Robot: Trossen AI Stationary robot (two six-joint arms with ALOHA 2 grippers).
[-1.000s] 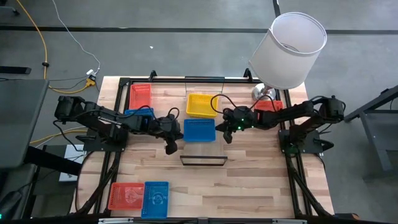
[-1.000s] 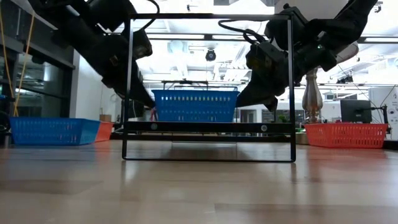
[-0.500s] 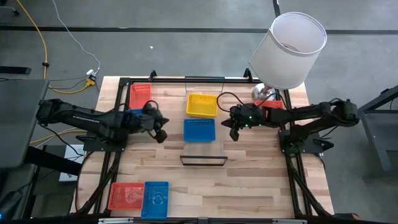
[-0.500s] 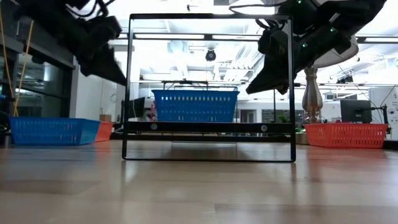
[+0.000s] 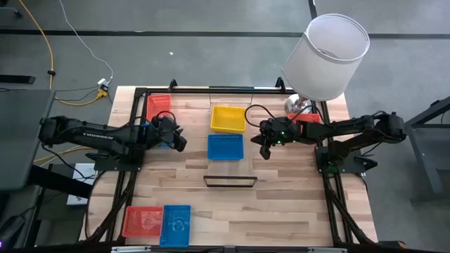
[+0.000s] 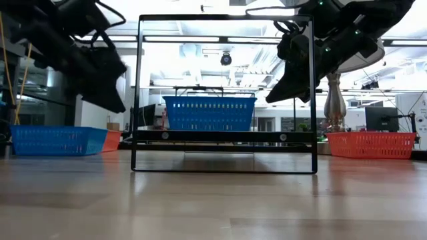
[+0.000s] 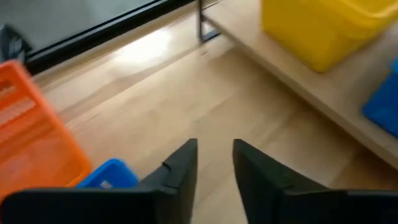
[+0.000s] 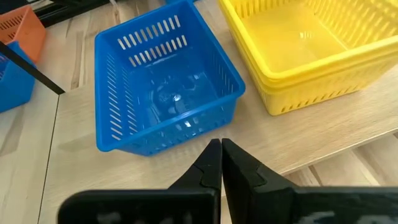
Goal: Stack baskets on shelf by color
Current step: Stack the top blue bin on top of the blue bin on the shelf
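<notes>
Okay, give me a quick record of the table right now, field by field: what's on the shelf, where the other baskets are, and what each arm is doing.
shelf: blue basket and yellow baskets, side by side
left side: red basket
front left: red basket, blue basket
left end effector: slightly open, empty, left of shelf
right end effector: shut, empty, right of shelf

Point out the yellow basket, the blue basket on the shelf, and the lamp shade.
yellow basket (image 8: 292, 43): right wrist view, inside floor.
blue basket (image 8: 165, 99): right wrist view, inside floor.
lamp shade (image 5: 320, 67): high view, outer side wall.
</notes>
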